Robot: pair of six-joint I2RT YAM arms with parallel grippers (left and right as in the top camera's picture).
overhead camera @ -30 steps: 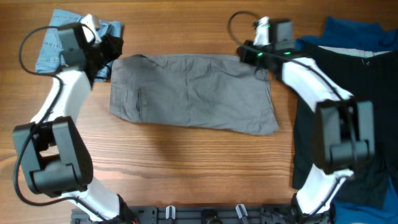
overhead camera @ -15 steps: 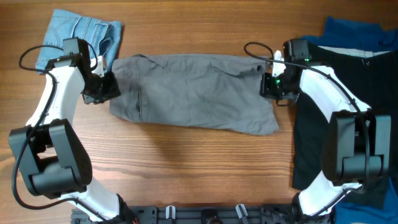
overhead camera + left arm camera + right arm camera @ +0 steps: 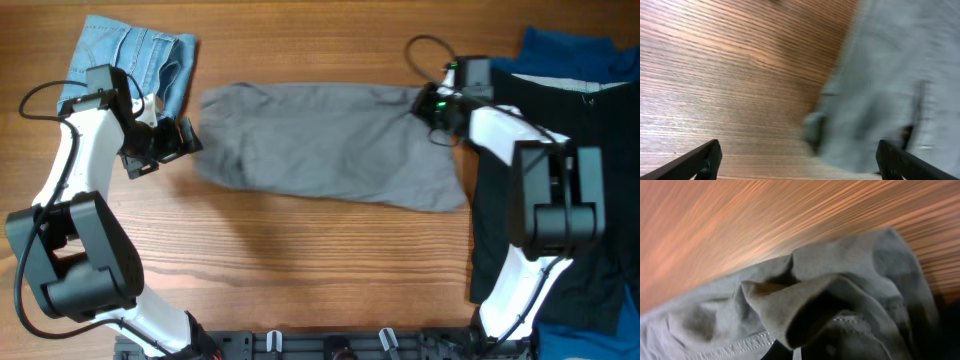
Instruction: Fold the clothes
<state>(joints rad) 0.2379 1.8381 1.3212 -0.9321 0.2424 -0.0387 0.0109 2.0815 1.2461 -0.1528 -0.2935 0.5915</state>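
Grey shorts lie spread mid-surface. The right pincer is clamped on a raised fold at their far right corner. The left pincer, fingers wide apart, hovers at their left edge, near denim shorts in the far left corner.

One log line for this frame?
grey cotton shorts spread on wooden table, folded over into a long strip | left gripper open at their left edge | right gripper at upper-right corner, grip unclear

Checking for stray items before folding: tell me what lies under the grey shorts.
The wooden table shows beside the grey shorts, so they seem to lie on it. Anything else beneath the cloth is hidden.
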